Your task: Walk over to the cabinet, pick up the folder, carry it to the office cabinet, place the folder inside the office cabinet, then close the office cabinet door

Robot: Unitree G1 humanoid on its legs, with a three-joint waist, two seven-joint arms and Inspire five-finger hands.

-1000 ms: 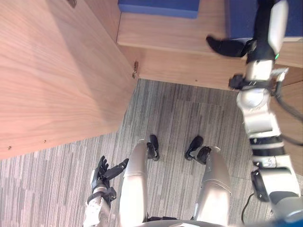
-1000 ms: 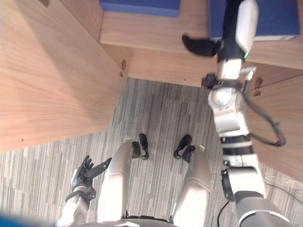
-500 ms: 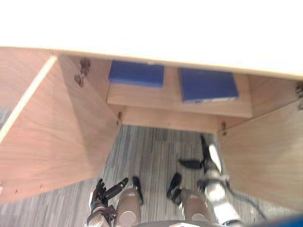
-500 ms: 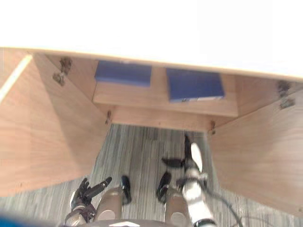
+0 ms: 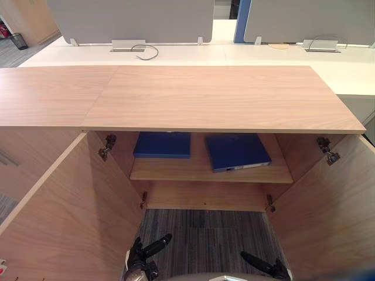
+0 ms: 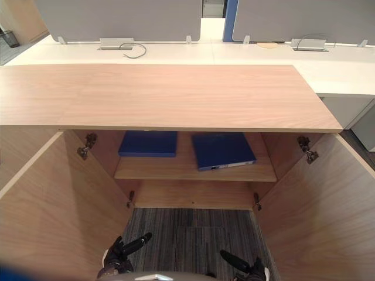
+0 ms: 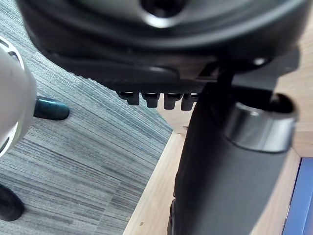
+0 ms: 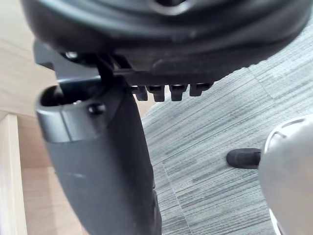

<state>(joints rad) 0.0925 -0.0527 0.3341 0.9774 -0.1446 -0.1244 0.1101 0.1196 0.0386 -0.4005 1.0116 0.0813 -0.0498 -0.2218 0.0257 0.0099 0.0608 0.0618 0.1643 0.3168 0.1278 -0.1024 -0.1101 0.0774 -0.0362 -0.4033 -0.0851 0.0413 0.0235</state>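
Inside the open cabinet (image 5: 205,196), a blue folder (image 5: 237,152) lies askew on the shelf (image 5: 205,172) beside a second folder (image 5: 162,144). The cabinet top (image 5: 205,96) hides their far ends. The left hand (image 5: 140,257) and right hand (image 5: 259,264), cut off low, hang relaxed and empty.

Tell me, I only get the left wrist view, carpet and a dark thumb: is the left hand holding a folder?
Observer: No. In the eye views the left hand hangs low beside the open left door, open and empty.
Operator: Where are the folders, then?
Observer: Two blue ones lie flat on the cabinet shelf: the left folder and the right folder.
Operator: And the other hand?
Observer: The right hand is low too, open and empty, beside the open right door.
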